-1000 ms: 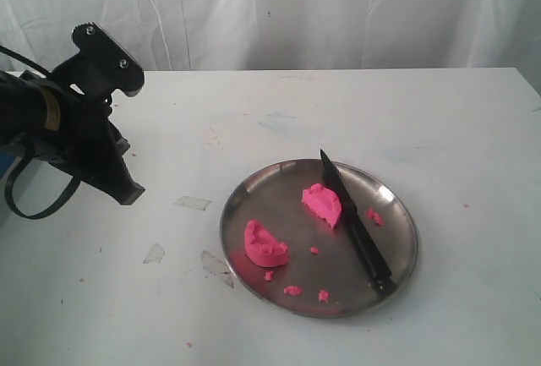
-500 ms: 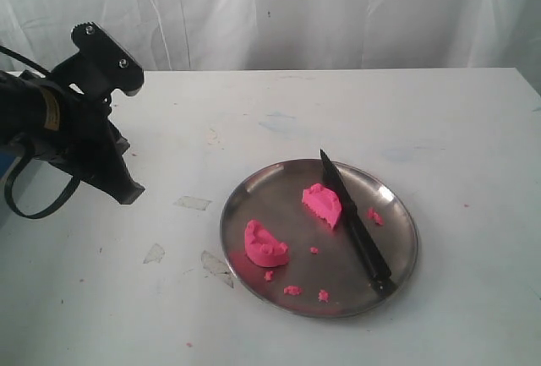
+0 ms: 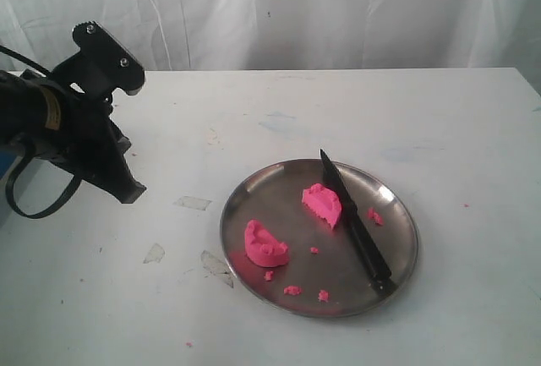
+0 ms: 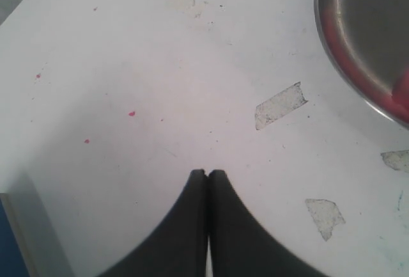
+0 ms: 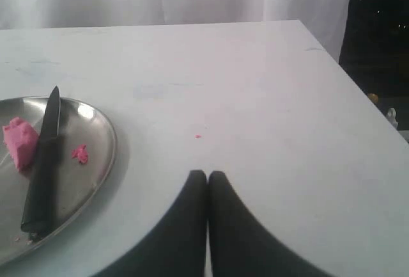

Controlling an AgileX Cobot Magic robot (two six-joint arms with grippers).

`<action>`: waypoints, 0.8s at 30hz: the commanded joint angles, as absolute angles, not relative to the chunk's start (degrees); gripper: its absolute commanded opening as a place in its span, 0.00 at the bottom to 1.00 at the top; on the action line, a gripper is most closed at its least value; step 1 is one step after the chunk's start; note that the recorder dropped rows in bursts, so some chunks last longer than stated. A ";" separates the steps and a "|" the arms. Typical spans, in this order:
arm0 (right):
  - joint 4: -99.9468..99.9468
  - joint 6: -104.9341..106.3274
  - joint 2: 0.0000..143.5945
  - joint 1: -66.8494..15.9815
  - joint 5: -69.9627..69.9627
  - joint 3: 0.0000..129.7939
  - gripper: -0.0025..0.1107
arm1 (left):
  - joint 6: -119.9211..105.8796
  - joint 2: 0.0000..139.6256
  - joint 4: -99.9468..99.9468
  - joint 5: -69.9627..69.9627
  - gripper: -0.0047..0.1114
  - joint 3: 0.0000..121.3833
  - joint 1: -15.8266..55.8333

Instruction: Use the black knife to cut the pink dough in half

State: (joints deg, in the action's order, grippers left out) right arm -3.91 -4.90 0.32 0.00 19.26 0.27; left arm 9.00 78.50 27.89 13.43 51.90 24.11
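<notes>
The pink dough lies in two half-chunks on the round metal plate (image 3: 245,205): one chunk (image 3: 265,244) at the plate's front left, the other (image 3: 322,203) near the middle. The black knife (image 3: 355,224) rests on the plate beside that second chunk, tip toward the back, handle at the front right rim. The right wrist view shows the knife (image 5: 42,162) and one chunk (image 5: 19,142) on the plate (image 5: 102,142). My left gripper (image 3: 131,190) hangs shut and empty over the table's left side, well apart from the plate; its tips (image 4: 208,173) touch. My right gripper (image 5: 207,174) is shut and empty, over bare table beside the plate.
Small pink crumbs (image 3: 292,290) dot the plate's front, and one lies beyond the knife (image 3: 374,215). Torn tape scraps (image 3: 193,203) stick to the white table left of the plate. A white curtain backs the table. The table's right edge (image 5: 345,75) drops off to a dark floor.
</notes>
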 commanded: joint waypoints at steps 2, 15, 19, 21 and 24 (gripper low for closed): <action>-4.54 -4.27 0.00 0.00 19.30 0.00 0.02 | 9.16 78.08 27.51 13.41 0.04 51.43 24.09; -4.54 -4.26 0.00 0.00 19.30 0.00 0.02 | 9.16 65.97 27.51 11.66 0.04 51.43 19.42; -4.54 -4.26 0.00 0.00 19.30 0.00 0.02 | 9.03 54.37 27.51 4.50 0.04 51.43 -0.13; -4.54 -4.26 0.00 0.00 19.30 0.00 0.02 | 9.03 50.10 27.51 4.23 0.04 51.43 -7.12; -4.54 -4.26 0.00 0.00 19.20 0.00 0.02 | 9.03 44.09 27.90 4.68 0.04 51.43 -14.94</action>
State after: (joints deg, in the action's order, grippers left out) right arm -3.91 -4.79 0.32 0.00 19.37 0.27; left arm 9.00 49.56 27.75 5.29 51.80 -8.75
